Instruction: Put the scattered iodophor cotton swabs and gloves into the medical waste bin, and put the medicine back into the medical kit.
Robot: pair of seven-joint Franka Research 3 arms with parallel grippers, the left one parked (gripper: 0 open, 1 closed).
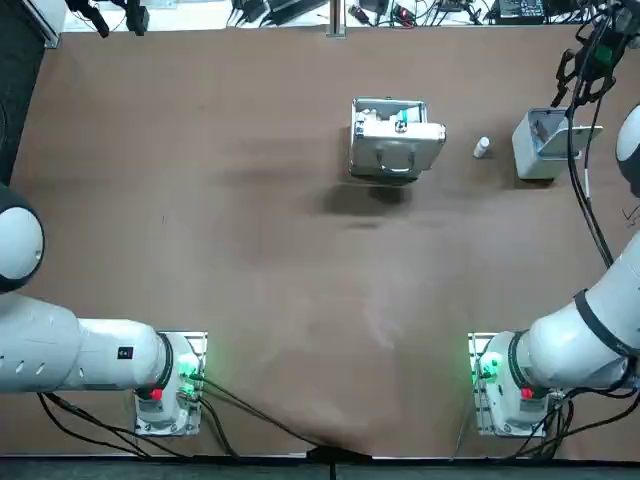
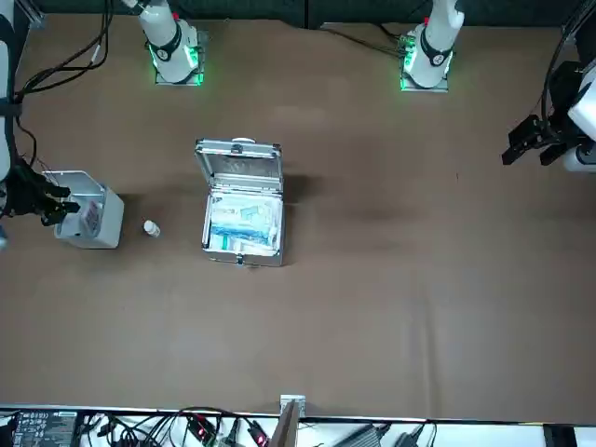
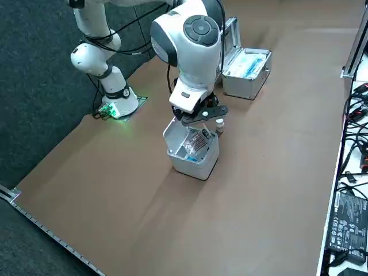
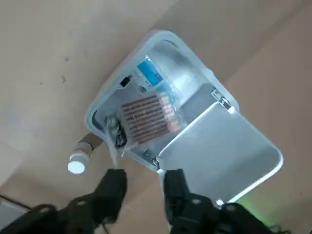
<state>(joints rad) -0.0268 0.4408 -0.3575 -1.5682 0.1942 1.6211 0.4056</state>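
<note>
The grey waste bin (image 4: 97,109) stands with its lid (image 4: 219,151) flipped open; a clear pack of brown cotton swabs (image 4: 146,117) lies inside with a blue piece beside it. My right gripper (image 4: 144,187) hovers just above the bin's rim, open, nothing between its fingers; it also shows over the bin (image 3: 192,152) as the right gripper (image 3: 201,115). A small white-capped medicine bottle (image 1: 482,147) stands on the table between the bin (image 1: 540,150) and the open silver medical kit (image 1: 395,140). The kit (image 2: 242,209) holds white and teal packets.
The brown table (image 1: 250,250) spreads wide to the left and front of the kit. Cables and electronics (image 2: 233,428) line the far edge. The arm bases (image 1: 505,385) with green lights sit at the near edge.
</note>
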